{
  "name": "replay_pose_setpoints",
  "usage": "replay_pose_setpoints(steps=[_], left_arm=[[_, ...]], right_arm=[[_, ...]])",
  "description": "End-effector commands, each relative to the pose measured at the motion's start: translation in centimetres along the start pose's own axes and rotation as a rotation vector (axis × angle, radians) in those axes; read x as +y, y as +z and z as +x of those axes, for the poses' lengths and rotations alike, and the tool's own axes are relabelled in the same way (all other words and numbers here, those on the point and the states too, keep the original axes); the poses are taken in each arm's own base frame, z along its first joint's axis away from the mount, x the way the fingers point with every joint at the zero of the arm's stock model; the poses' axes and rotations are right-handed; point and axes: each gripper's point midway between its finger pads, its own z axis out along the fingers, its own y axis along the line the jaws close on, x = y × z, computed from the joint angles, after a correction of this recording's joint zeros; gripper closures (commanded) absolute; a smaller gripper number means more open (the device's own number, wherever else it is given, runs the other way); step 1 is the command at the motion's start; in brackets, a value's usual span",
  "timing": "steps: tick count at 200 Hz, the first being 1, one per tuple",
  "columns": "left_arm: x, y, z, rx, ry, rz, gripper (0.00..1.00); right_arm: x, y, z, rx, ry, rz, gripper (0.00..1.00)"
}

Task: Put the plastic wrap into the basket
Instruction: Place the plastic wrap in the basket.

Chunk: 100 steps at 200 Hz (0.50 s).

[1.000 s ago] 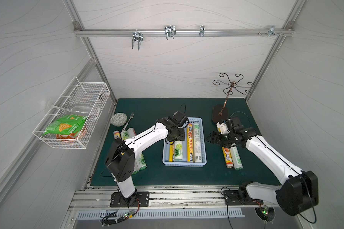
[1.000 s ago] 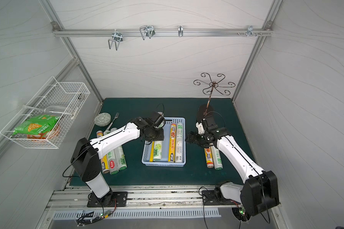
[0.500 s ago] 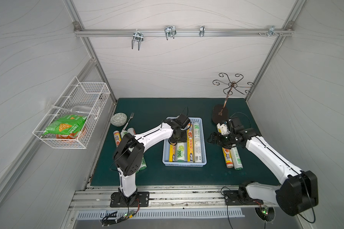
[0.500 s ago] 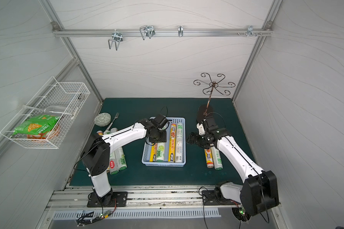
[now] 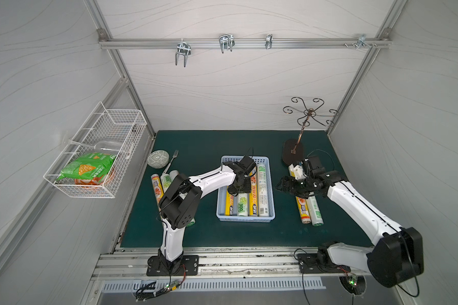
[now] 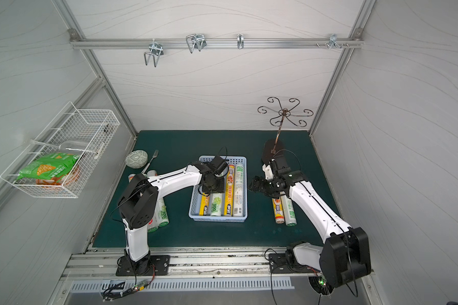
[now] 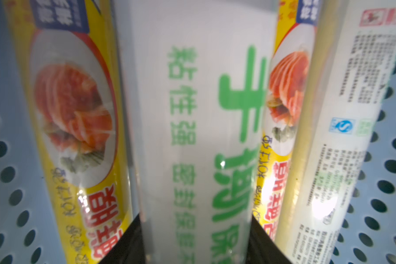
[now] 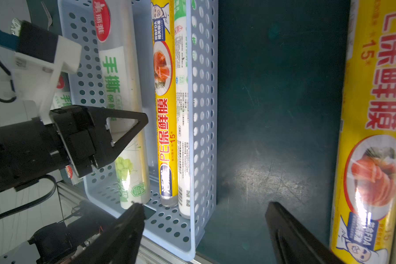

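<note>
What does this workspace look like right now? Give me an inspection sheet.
Surface: green mat, scuffed in places.
Job's things: blue basket holds four rolls; two rolls lie by the right arm, others by the left arm.
Clutter: round grey-green object, fork, hook stand.
Grippers: left gripper shut on white-green roll in the basket; right gripper open above bare mat.
Cables: loops at both wrists; loose wires at the front rail.
Surroundings: wire wall basket with snack bag; hook rail overhead.
</note>
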Motion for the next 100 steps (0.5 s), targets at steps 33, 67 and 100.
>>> replay_pose_setpoints(steps=[33, 67, 100], left_arm=[[-1.8, -1.8, -2.0, -0.081, 0.005, 0.048, 0.41], [-1.2, -3.9, -2.4, -0.129, 0.009, 0.034, 0.26], [-1.2, -5.8, -2.5, -0.155, 0.009, 0.046, 0.25]], right_arm=[[-0.2, -0.2, 0.1, 0.004, -0.008, 0.000, 0.12], [-0.4, -0.6, -0.1, -0.007, -0.011, 0.008, 0.12], [-0.4, -1.0, -0.4, -0.014, -0.008, 0.012, 0.12]])
